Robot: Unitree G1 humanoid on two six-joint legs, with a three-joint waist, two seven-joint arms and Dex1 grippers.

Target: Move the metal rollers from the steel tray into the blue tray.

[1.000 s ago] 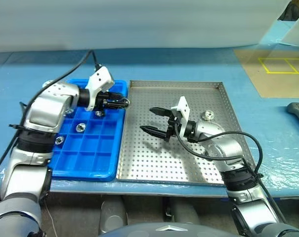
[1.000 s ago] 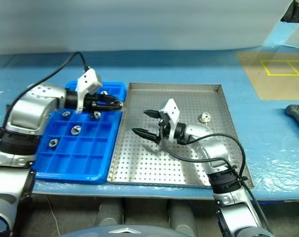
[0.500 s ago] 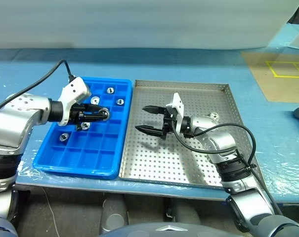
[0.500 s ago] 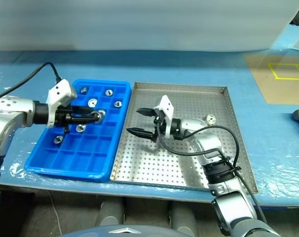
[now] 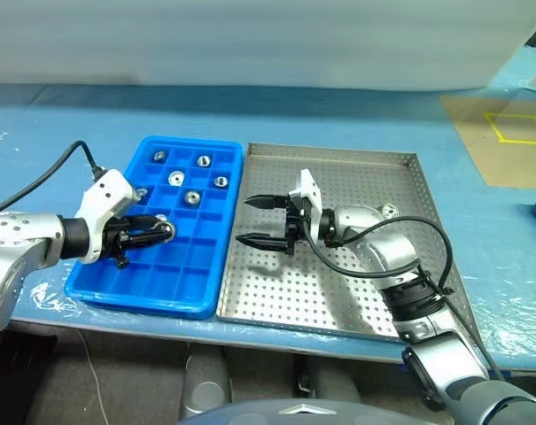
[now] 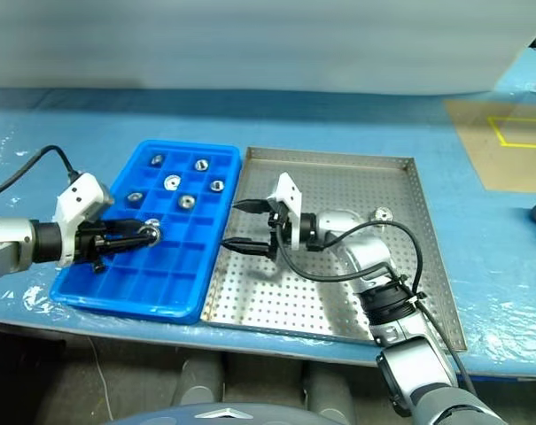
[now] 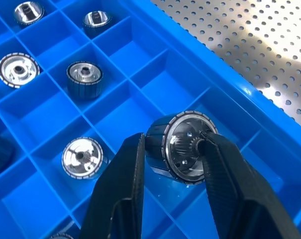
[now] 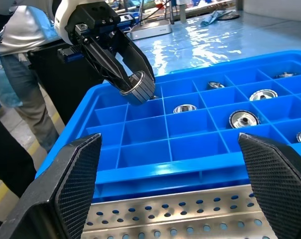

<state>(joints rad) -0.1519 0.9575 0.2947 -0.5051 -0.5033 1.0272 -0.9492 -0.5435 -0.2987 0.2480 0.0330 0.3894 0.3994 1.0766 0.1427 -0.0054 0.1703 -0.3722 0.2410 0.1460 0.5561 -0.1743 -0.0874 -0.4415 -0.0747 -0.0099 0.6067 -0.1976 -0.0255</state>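
Your left gripper (image 7: 170, 164) pinches one metal roller (image 7: 182, 152) above the blue tray (image 5: 99, 288), near its middle. Your right gripper (image 5: 266, 221) gapes wide and empty over the steel tray (image 5: 338, 305)'s left edge. One roller (image 5: 390, 211) lies near that tray's right rim.

A: What is lying in the blue tray (image 5: 126, 288)?
B: Several metal rollers (image 5: 192, 197) are sitting in its far compartments, one to a cell, shiny and ridged. Another roller (image 7: 182, 150) is hanging over a middle cell, pinched in the left claw (image 7: 172, 164) with its hollow end facing sideways.
A: And the steel tray (image 5: 338, 305)?
B: It is lying just beside the blue one, rims touching, with one roller (image 5: 389, 211) resting near its far right edge.
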